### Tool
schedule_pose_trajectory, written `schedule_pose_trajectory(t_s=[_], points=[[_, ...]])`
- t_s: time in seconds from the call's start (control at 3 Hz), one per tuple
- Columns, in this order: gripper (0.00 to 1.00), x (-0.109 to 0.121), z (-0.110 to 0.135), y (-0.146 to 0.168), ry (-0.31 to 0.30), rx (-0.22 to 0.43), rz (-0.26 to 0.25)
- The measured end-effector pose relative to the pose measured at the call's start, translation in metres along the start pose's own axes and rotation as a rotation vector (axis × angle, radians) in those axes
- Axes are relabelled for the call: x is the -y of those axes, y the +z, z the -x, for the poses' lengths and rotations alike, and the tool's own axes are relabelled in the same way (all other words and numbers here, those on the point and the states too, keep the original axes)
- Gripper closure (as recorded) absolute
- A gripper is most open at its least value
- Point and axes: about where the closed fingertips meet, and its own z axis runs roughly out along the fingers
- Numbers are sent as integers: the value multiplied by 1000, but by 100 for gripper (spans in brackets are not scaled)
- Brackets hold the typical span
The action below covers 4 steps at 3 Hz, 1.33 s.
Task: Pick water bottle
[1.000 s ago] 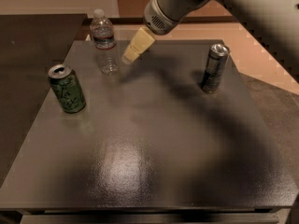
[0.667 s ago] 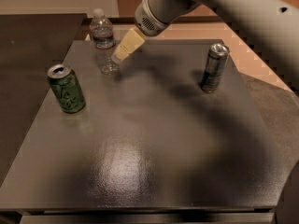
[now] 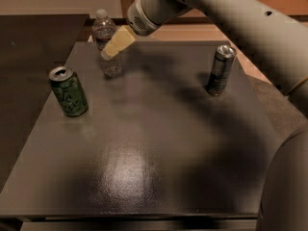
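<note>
The water bottle (image 3: 107,44) is small, clear and ribbed, with a white cap. It stands upright at the far left of the dark table (image 3: 144,143). My gripper (image 3: 114,44) reaches in from the upper right on a grey arm. Its cream-coloured fingers (image 3: 118,41) overlap the bottle's right side at mid height and hide part of it. I cannot tell whether they touch the bottle.
A green soda can (image 3: 70,91) stands at the left, in front of the bottle. A slim dark silver-topped can (image 3: 220,70) stands at the right. My arm (image 3: 226,13) spans the top right. The table's edges run close on the left and front.
My gripper has moved left, from beside the bottle's right side to overlapping the bottle. The bottle and both cans have not moved.
</note>
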Motion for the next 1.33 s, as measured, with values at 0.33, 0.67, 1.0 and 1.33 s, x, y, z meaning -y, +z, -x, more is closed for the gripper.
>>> schedule_pose_trajectory(t_s=[0.33,0.67,1.0,1.33], points=[[0,-4,11,11,7,32,24],[0,-8,16,19,14,51,51],[19,-16,20,23,17,63,75],[42,-20,24,23,14,79,91]])
